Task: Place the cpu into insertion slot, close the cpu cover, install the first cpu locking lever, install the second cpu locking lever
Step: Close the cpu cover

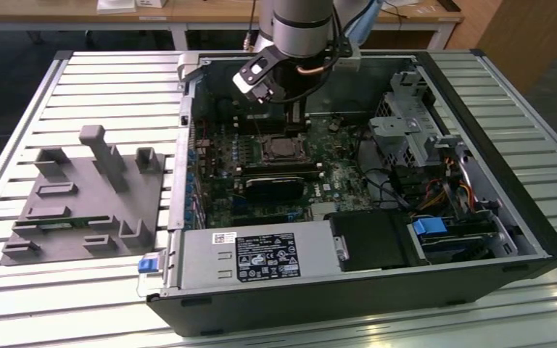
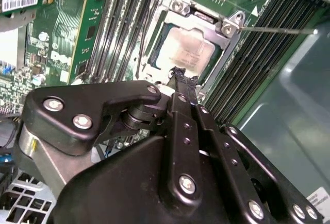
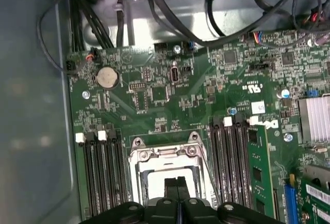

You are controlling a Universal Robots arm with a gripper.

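The cpu (image 2: 188,51) lies flat in the insertion slot (image 3: 138,157) on the green board, its silvery top showing through the window of the cpu cover (image 2: 206,26), which lies down over it. My gripper (image 2: 178,73) is shut with nothing between its fingers, and its tip sits right at the cover's near edge. The tip also shows over the socket in the first wrist view (image 3: 178,185). A thin locking lever (image 2: 276,29) sticks out sideways from one socket corner. In the exterior view my gripper (image 1: 300,130) hangs just above the socket (image 1: 283,149) inside the open computer case.
Long black memory slots (image 2: 252,64) flank the socket on both sides. Cables (image 3: 170,18) run along the board's far edge. A power supply (image 1: 259,254) and drive cage (image 1: 423,130) crowd the case. A grey fixture (image 1: 85,196) sits at the exterior view's left.
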